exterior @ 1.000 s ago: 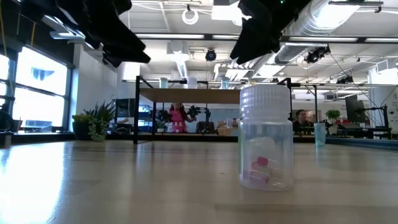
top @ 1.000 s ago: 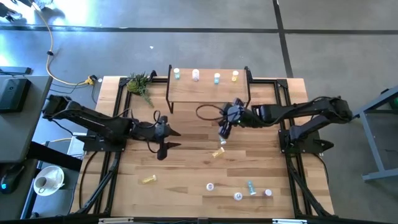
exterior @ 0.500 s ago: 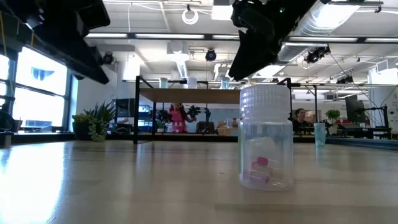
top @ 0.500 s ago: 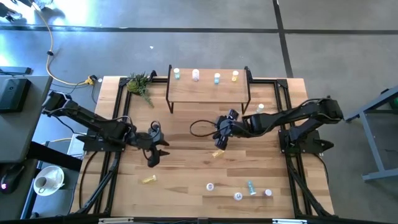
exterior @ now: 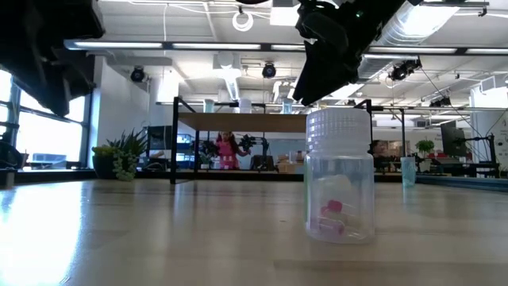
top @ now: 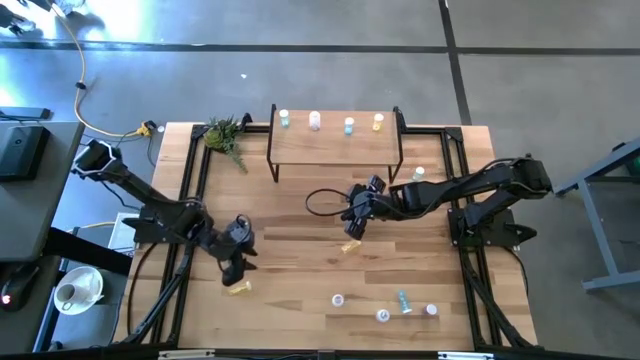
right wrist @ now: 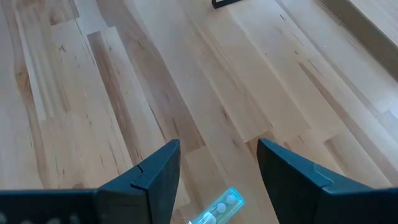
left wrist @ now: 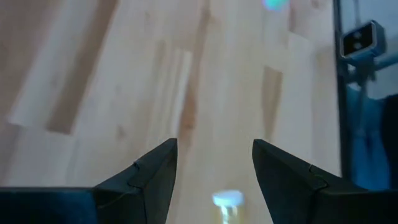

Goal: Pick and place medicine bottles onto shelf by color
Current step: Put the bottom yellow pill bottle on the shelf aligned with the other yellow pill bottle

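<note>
Right gripper (right wrist: pixel 217 144): half open, holding nothing, near the middle of the table (top: pixel 300 250). Just off its tips, at 6 o'clock in the high view: a small lying bottle (right wrist: pixel 219 208), on its side, lined up with the gap between the fingers.

Left gripper (left wrist: pixel 214 146): half open too, empty, out at about 8 o'clock on the table. Right at 6 o'clock from it: a yellow bottle (top: pixel 238 288), also on its side.

At 12 o'clock: the shelf (top: pixel 335 145), with four bottles (top: pixel 315 121) standing in a row along its back. At 5 o'clock on the table: a few more loose bottles (top: pixel 383 315). Close to the low camera: a clear bottle (exterior: pixel 340 187) with a white cap and pink pills inside.

Probably very light, hard plastic, smooth and round. Likely to roll or shoot out if pinched near an end. Best to grab across the middle of the round body, not the cap. Squeeze softly. Tiny next to the fingers, so easy to miss or knock away. Should be stood up gently on the shelf, beside the same color.
</note>
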Motion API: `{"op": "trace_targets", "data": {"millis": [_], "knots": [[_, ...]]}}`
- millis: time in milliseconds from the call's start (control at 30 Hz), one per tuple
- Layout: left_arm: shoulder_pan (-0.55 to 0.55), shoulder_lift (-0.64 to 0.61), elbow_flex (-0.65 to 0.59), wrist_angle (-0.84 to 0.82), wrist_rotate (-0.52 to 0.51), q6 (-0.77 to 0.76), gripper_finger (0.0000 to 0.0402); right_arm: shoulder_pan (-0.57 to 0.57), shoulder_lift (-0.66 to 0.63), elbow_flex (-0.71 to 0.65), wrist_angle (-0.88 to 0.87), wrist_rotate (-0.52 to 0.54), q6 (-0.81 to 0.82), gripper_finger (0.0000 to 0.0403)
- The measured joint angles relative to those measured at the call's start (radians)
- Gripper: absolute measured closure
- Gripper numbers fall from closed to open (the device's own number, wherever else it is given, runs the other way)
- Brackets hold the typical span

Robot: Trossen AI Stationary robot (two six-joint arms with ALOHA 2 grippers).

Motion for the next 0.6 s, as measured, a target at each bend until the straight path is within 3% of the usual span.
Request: {"op": "trace_targets", "data": {"millis": [400,600], "knots": [[-0.184,0.0,0.0,-0.02,-0.016,-0.193,0.0204,0.0,0.0,0.0,-0.001,0.0,0.0,0.0199],[-0.247,0.0,0.0,-0.019,-0.054,-0.219,0.0204,0.0,0.0,0.0,-0.001,-0.001,0.0,0.0199]]}}
